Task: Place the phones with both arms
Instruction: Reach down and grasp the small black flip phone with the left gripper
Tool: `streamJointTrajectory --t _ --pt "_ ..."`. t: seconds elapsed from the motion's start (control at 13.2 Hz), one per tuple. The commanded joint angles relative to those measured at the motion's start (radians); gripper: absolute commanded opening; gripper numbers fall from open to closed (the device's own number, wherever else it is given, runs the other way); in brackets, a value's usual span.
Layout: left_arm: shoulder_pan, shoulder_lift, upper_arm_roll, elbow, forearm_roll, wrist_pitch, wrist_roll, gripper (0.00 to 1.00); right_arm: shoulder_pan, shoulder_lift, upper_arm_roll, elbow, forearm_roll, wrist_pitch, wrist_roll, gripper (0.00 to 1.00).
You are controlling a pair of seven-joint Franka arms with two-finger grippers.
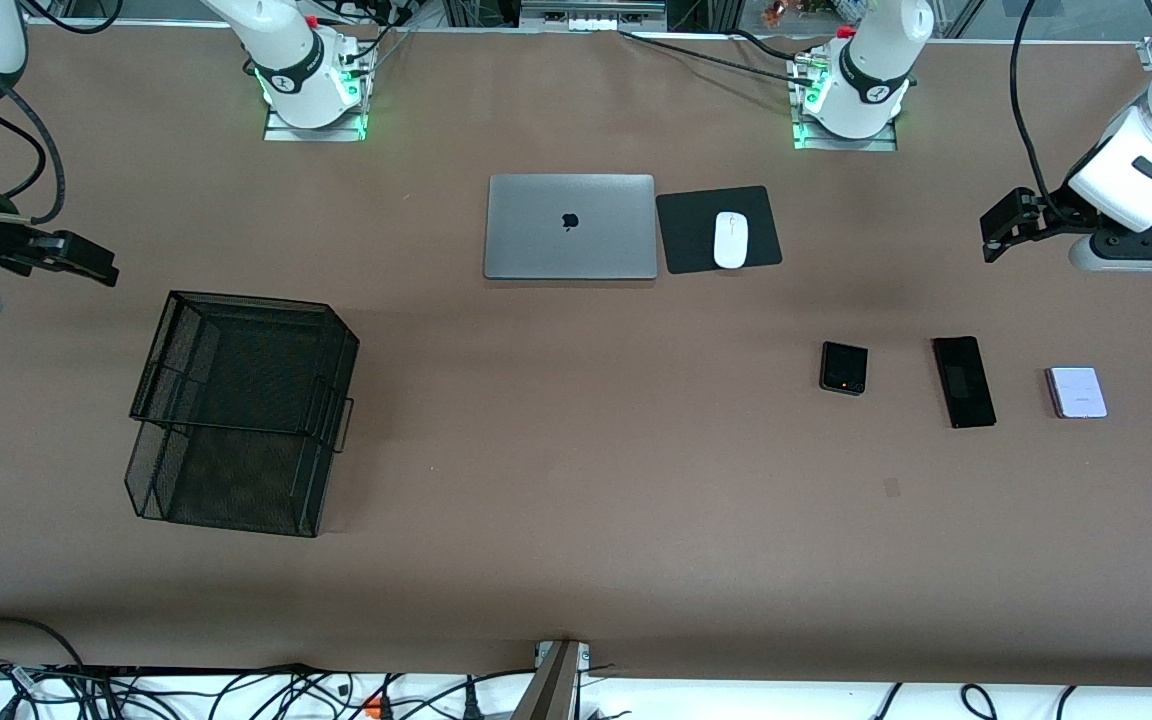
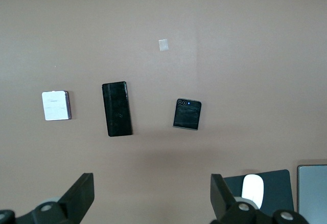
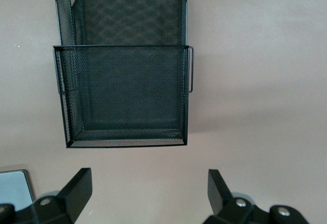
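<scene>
Three phones lie in a row toward the left arm's end of the table: a squarish black folded one [image 1: 844, 368] [image 2: 187, 114], a long slim black slab [image 1: 963, 381] [image 2: 117, 109] and a pale lilac one [image 1: 1077, 392] [image 2: 55, 105]. My left gripper [image 1: 1004, 228] [image 2: 152, 183] hangs open over bare table at that end, apart from the phones, with nothing between its fingers. At the right arm's end, my right gripper [image 1: 81, 262] [image 3: 149, 180] is open and empty over bare table beside the mesh basket.
A black two-tier wire mesh basket [image 1: 246, 410] [image 3: 122, 65] stands toward the right arm's end. A shut grey laptop [image 1: 570, 226] lies mid-table near the bases, with a white mouse [image 1: 730, 239] on a black pad [image 1: 696, 225] beside it. A small tape mark [image 1: 891, 487] sits nearer the camera than the phones.
</scene>
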Motion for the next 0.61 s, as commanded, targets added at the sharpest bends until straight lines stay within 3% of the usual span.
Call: streamJointTrajectory --t 0.0,0.23,0.38,0.53 --pt "0.006 0.017 0.001 0.032 -0.023 -0.022 0.018 1.0 -0.078 -0.024 0.078 -0.01 0.0 0.004 0.054 1.0" --pt "0.006 0.023 0.001 0.038 -0.023 -0.03 0.011 1.0 -0.08 -0.025 0.084 -0.01 0.001 0.001 0.056 1.0" --pt "0.006 0.046 0.001 0.04 -0.022 -0.122 0.018 1.0 -0.078 -0.024 0.087 -0.01 0.001 0.006 0.057 1.0" --pt "0.006 0.127 0.003 0.038 -0.023 -0.165 0.021 1.0 -0.078 -0.024 0.087 -0.01 0.001 0.006 0.056 1.0"
